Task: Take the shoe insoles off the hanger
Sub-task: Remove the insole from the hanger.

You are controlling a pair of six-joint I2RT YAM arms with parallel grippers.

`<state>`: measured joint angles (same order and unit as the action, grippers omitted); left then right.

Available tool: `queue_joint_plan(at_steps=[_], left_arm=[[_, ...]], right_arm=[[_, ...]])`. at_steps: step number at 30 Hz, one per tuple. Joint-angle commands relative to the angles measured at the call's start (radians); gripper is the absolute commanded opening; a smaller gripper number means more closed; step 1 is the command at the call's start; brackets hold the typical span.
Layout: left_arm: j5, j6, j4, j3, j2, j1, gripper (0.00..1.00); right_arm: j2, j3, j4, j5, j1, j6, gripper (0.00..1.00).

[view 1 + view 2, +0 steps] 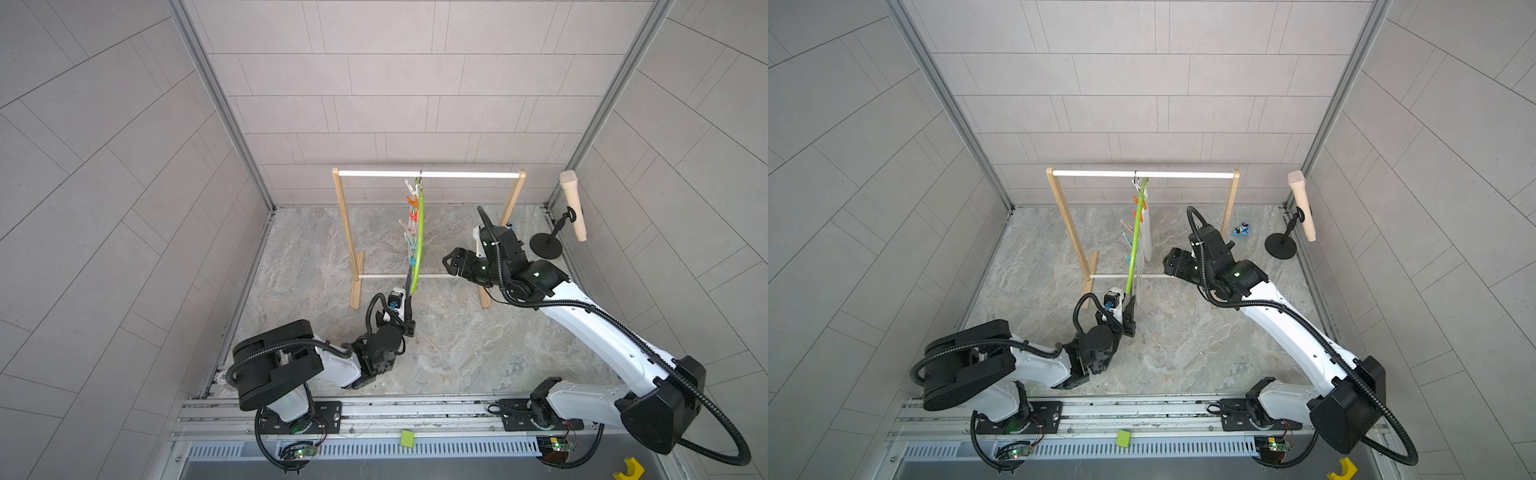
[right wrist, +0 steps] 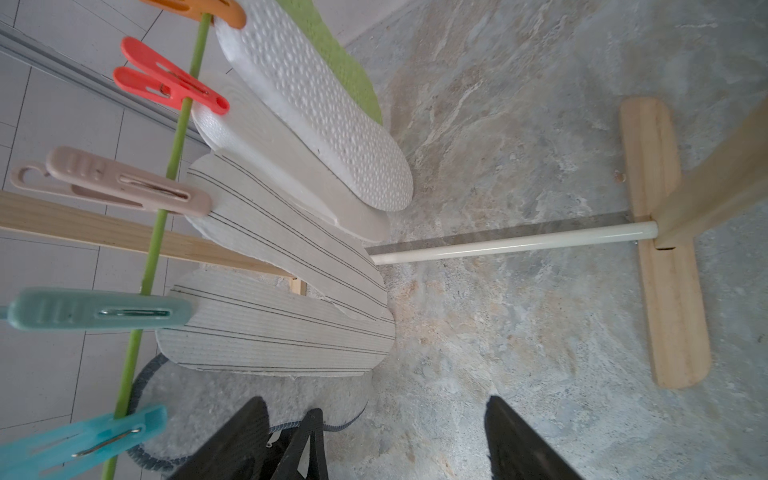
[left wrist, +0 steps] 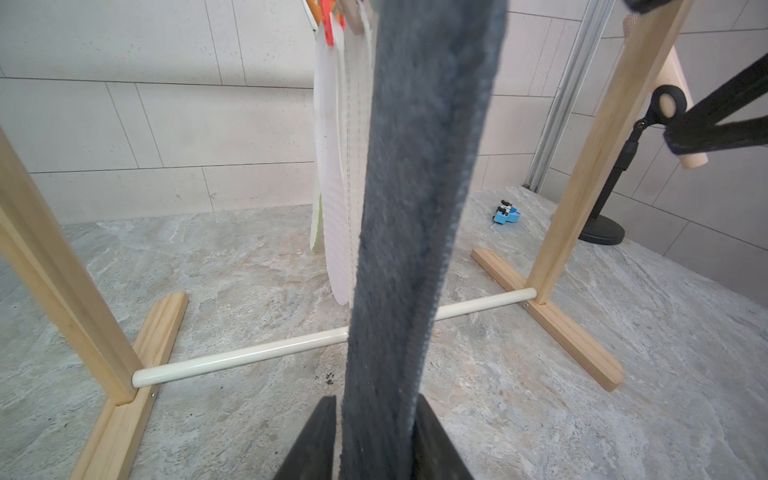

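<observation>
The lime-green hanger (image 1: 419, 232) (image 1: 1136, 237) hangs edge-on from the rack's top rod, with coloured clothespins (image 2: 166, 83) in a row. Several insoles hang from the pins: a white dotted one (image 2: 324, 116), two grey-striped ones (image 2: 282, 249) and, lowest, a grey felt black-edged one (image 3: 424, 166) (image 2: 199, 390). My left gripper (image 1: 409, 309) (image 3: 374, 401) reaches up from below. Its jaws stand close on either side of the felt insole's lower end, with a sliver of gap at one finger. My right gripper (image 1: 451, 259) (image 2: 374, 440) is wide open beside the hanger, holding nothing.
The wooden rack (image 1: 345, 224) with white rods stands mid-table, its lower rod (image 3: 249, 353) just behind the felt insole. A wooden microphone shape on a black stand (image 1: 573, 208) is at the back right. A small blue toy (image 1: 1241, 229) lies behind the rack.
</observation>
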<state>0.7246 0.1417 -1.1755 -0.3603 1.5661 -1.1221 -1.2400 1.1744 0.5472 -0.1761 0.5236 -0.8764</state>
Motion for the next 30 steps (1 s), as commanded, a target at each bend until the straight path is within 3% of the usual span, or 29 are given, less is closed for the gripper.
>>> queue_joint_plan(at_steps=[1, 5, 10, 20, 30], left_arm=[[0.055, -0.035, -0.006, -0.009, -0.043, 0.011, 0.29], [0.087, -0.072, 0.039, -0.003, -0.095, 0.027, 0.21], [0.091, -0.119, 0.119, 0.001, -0.168, 0.06, 0.0], [0.058, -0.235, 0.244, 0.009, -0.267, 0.103, 0.0], [0.108, -0.37, 0.233, -0.002, -0.288, 0.124, 0.0]], right_arm=[[-0.006, 0.032, -0.001, -0.023, 0.003, -0.035, 0.83], [-0.013, 0.048, -0.009, -0.036, 0.003, -0.047, 0.83], [-0.013, 0.057, -0.016, -0.048, 0.003, -0.058, 0.83], [-0.017, 0.061, -0.018, -0.087, 0.003, -0.116, 0.82], [-0.008, 0.094, -0.004, -0.105, 0.033, -0.35, 0.68]])
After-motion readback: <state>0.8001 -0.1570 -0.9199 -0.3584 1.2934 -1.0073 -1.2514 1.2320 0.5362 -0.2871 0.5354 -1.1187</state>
